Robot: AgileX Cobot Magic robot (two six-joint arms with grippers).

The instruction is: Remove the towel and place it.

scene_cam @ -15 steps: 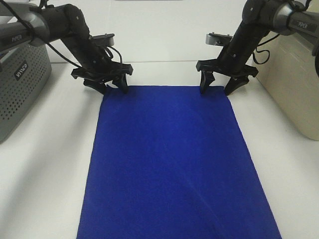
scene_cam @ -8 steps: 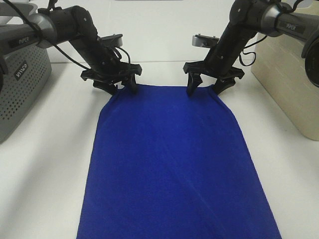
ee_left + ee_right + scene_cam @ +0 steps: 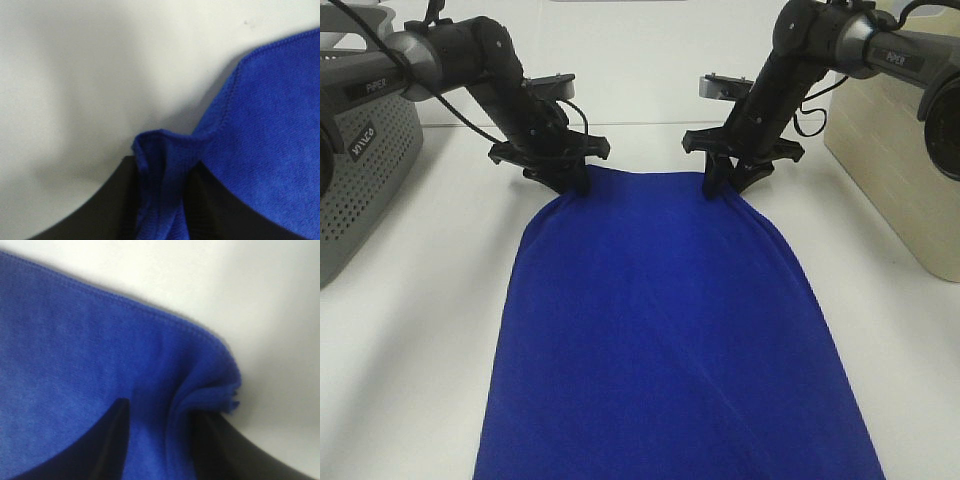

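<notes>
The left gripper [image 3: 575,182] and right gripper [image 3: 725,185] have closed inward, bunching the blue towel [image 3: 670,330] at its far corners. Each clenches a fold between its jaws. The grasp looks made; next comes an even lift together.

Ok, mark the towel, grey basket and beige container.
towel [image 3: 665,330]: exterior high view, flat middle.
grey basket [image 3: 370,210]: exterior high view, perforated wall.
beige container [image 3: 895,190]: exterior high view, side wall.

The table [image 3: 410,300] is viewed from high at the near side, facing far. The far corners of the towel [image 3: 670,330], seen close by the wrist views, are shared.
</notes>
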